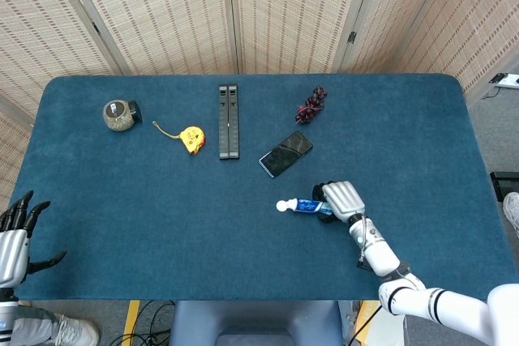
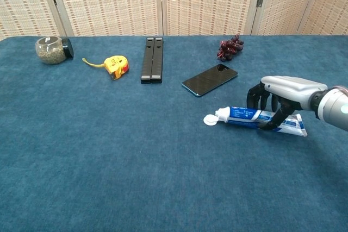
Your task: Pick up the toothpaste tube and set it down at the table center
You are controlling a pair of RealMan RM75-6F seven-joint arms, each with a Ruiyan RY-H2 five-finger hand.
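Observation:
The toothpaste tube [image 1: 304, 206] [image 2: 242, 115] is white and blue with a white cap pointing left. It lies flat on the blue table [image 1: 162, 216], right of the middle and towards the near edge. My right hand [image 1: 342, 198] [image 2: 283, 93] arches over the tube's rear half. Its fingers curl down behind the tube and the thumb presses the front side, so it grips the tube on the cloth. My left hand [image 1: 15, 237] hangs off the near left corner with fingers spread, holding nothing.
A dark phone [image 1: 285, 153] [image 2: 210, 79] lies just behind the tube. Further back are dark grapes [image 1: 310, 105], a pair of black bars [image 1: 228, 121], a yellow tape measure [image 1: 191, 138] and a jar [image 1: 120, 114] on its side.

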